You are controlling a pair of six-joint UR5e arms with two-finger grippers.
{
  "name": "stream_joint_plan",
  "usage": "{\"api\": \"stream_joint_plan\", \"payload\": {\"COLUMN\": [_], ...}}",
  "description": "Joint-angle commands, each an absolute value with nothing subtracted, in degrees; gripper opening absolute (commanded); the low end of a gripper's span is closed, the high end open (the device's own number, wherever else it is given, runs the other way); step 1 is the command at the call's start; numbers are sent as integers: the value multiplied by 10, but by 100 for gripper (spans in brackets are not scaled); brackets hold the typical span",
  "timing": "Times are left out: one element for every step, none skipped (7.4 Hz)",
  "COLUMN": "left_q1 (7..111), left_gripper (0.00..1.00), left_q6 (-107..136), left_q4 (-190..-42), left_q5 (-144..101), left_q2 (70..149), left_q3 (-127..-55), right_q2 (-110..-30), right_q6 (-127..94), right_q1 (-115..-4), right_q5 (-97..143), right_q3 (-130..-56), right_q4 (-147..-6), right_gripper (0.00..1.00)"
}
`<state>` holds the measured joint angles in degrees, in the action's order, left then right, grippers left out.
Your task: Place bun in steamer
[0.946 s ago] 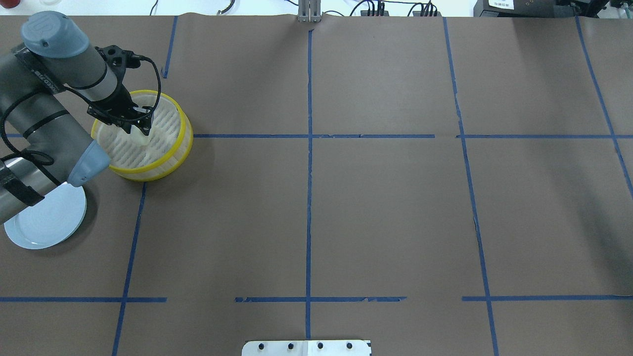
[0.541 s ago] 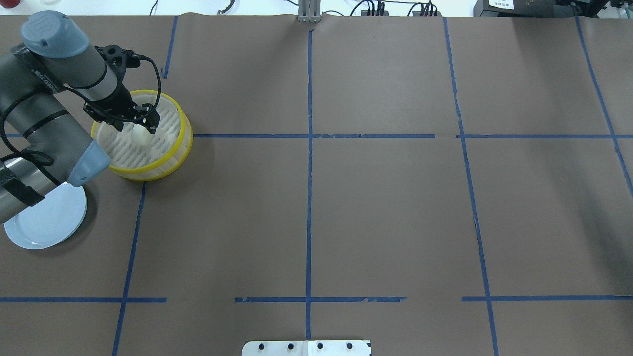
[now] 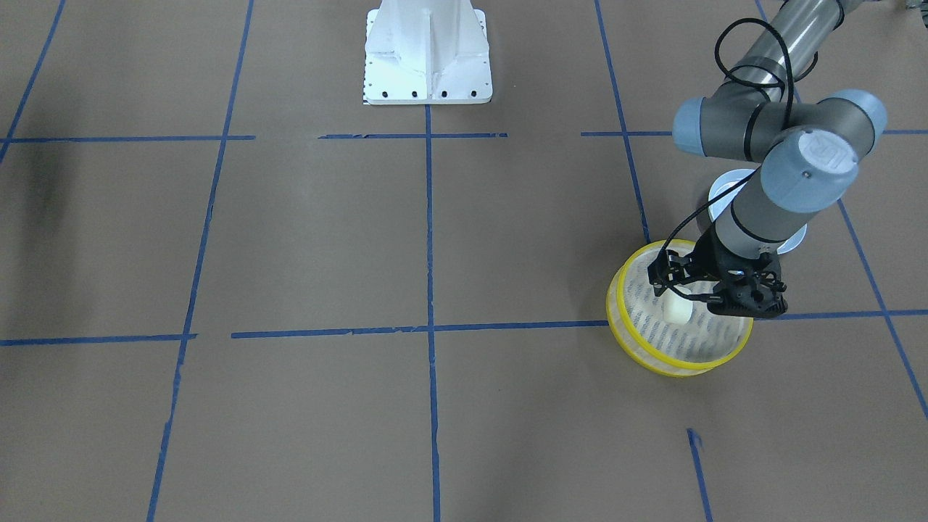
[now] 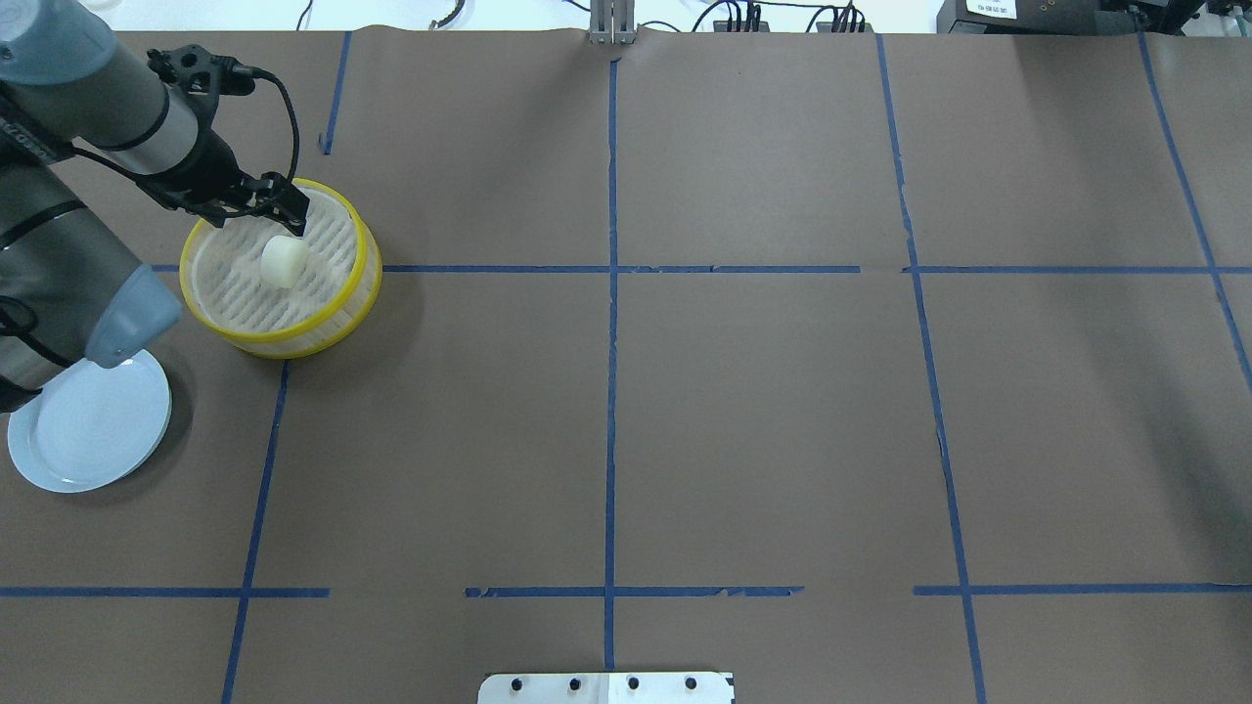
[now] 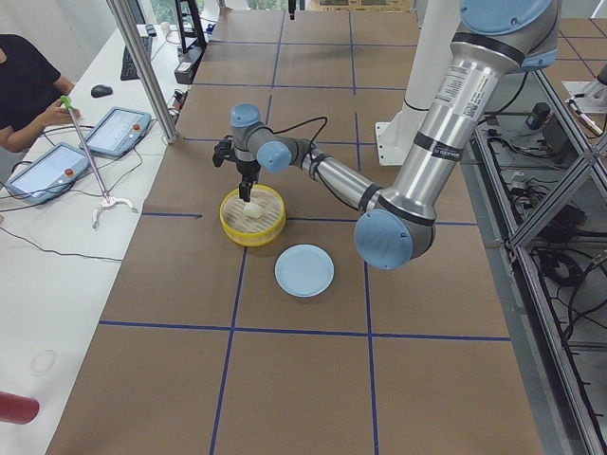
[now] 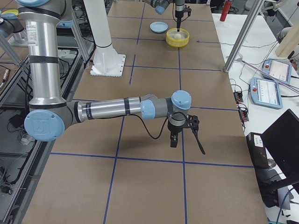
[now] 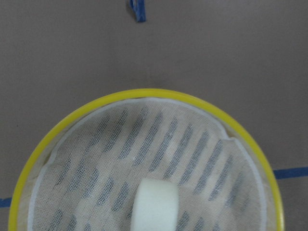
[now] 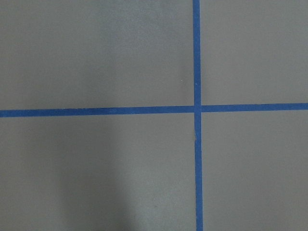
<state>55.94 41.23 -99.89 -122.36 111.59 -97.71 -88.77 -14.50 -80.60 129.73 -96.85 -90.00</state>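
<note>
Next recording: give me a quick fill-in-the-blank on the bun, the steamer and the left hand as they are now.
1. The bun lies ____ the steamer.
2. The left hand stands ____, gripping nothing.
3. The steamer's rims are bright ____.

Missing words: inside; open; yellow

Bun (image 4: 285, 262) cream-white; steamer (image 4: 293, 338) yellow-rimmed, slotted beige floor; plate (image 4: 93, 430) pale blue, faint rings apparently.
</note>
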Motion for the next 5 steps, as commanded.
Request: {"api": "stream_joint_plan", "payload": {"left_q1": [617,643,698,755,802], "left_gripper": [100,100,100,100,100], "left_q6": [410,383,306,215,174], "left_q4": [-1001,-1004,-1003,-997,-998], "left_q5": [-1226,-1229,-1231,-1240,-1274], "left_q2": [1047,1018,983,970,960], "left_q3": [-1079,-1084,-1084,-1066,-1022], "right_q2": [-888,-888,-888,-888,-888], "right_q6": [-145,-145,-145,-145,-145], "right_q1": [-806,-806,-806,-806,-806], "right_q5": [1297,1297,1297,1297,1297], "right_q3": [-969,-969,-969,-969,-969], "right_q4": [-900,-900,-900,-900,-900], "right_gripper": [100,100,100,100,100]}}
